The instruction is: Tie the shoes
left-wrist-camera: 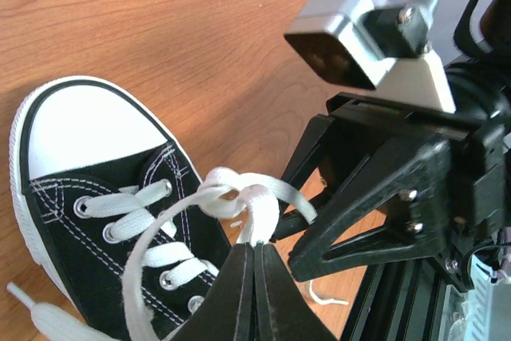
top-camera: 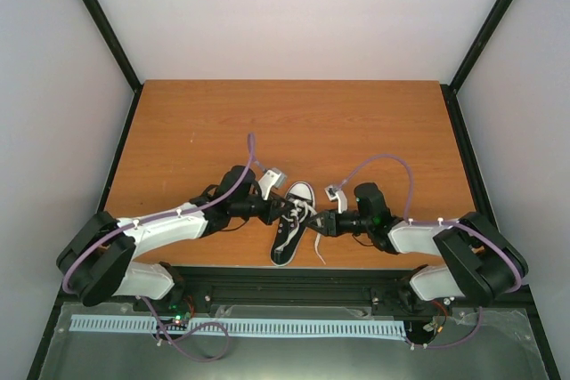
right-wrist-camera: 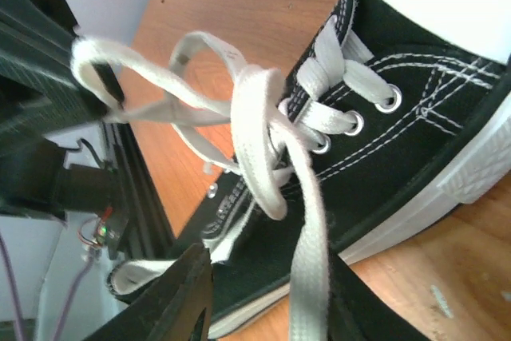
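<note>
The small black sneaker [top-camera: 292,224] with a white toe cap lies on the wooden table between my arms, toe pointing away. My left gripper [top-camera: 277,212] is at its left side. In the left wrist view it [left-wrist-camera: 255,247] is shut on a white lace loop [left-wrist-camera: 259,213] just beside the half-made knot [left-wrist-camera: 223,195]. My right gripper [top-camera: 319,224] is at the shoe's right side. In the right wrist view it [right-wrist-camera: 267,271] is open, with a loose lace strand [right-wrist-camera: 307,237] hanging down between the jaws next to the right finger [right-wrist-camera: 359,309]. The shoe [right-wrist-camera: 399,157] fills that view.
A black metal rail [top-camera: 294,278] runs along the table's near edge just behind the shoe's heel. The wooden table [top-camera: 294,122] stretches away beyond the toe, with white walls around it. A loose white lace end lies on the wood near the rail.
</note>
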Controlling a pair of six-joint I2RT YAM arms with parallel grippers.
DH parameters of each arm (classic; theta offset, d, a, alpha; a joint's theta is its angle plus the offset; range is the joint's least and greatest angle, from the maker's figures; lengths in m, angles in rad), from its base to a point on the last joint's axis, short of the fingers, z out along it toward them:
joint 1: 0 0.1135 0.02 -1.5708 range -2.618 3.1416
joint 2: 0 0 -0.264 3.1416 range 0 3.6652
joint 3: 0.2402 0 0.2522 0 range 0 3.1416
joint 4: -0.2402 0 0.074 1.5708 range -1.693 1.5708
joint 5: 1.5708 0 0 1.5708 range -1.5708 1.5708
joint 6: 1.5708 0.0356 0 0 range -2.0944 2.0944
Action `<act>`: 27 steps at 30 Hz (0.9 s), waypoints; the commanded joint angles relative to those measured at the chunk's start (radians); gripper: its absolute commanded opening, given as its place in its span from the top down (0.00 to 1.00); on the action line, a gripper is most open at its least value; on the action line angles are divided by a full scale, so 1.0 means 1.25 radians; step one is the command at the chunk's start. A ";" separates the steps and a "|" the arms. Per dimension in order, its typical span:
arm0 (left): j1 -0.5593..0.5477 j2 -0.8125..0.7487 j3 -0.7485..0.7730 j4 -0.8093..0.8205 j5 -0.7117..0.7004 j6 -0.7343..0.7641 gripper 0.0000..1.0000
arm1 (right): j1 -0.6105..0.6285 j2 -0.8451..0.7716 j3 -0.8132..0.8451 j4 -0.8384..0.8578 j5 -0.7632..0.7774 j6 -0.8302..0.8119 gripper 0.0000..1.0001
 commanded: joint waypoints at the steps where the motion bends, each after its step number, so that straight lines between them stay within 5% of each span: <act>1: -0.008 -0.026 0.051 0.005 -0.005 -0.047 0.99 | -0.003 0.021 -0.002 -0.015 0.027 -0.031 0.75; 6: -0.008 -0.022 0.104 0.061 0.018 -0.118 0.99 | -0.002 0.032 -0.001 -0.016 0.038 -0.033 0.96; 18: -0.008 0.073 0.201 0.158 0.118 -0.274 0.99 | -0.001 0.036 0.002 -0.024 0.066 -0.030 0.97; 22: -0.007 0.045 0.224 0.058 0.075 -0.237 0.99 | -0.001 0.034 0.002 -0.029 0.076 -0.029 0.97; 27: 0.002 -0.044 0.245 -0.199 -0.111 -0.118 0.99 | -0.001 -0.001 -0.001 -0.095 0.132 -0.017 0.97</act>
